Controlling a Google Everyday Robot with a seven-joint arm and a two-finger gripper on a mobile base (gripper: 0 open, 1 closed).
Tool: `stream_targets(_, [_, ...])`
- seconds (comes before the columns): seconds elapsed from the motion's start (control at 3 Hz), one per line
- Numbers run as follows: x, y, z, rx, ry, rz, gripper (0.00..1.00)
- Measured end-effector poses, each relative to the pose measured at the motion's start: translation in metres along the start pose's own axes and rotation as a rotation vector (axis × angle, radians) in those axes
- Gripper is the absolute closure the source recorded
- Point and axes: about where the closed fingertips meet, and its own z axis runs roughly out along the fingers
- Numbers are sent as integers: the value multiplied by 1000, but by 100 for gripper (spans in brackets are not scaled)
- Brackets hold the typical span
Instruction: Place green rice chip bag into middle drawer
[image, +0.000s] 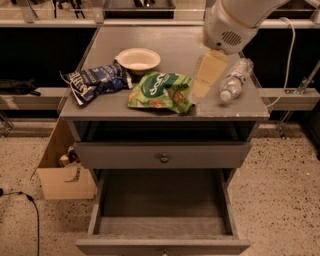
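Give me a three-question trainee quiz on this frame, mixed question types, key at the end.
1. True or false: the green rice chip bag lies inside the middle drawer.
2. The gripper hovers above the cabinet top between the green bag and: A) water bottle, B) white bowl, C) blue chip bag.
3. Is the middle drawer open or shut?
Key: 1 false; 2 A; 3 open.

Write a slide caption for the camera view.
Gripper hovers beside the green rice chip bag on the cabinet top, with the middle drawer standing open below.
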Motion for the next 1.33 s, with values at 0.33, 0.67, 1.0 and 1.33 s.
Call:
stream_targets(0.33, [-9,-29,41,13,45,100,0])
stream_targets(0.67, [-9,-27,37,13,39,91,0])
stream_targets(1.0, [-10,-44,40,80,-51,170,0])
stream_targets(1.33, [-14,-80,54,117,-229,293,0])
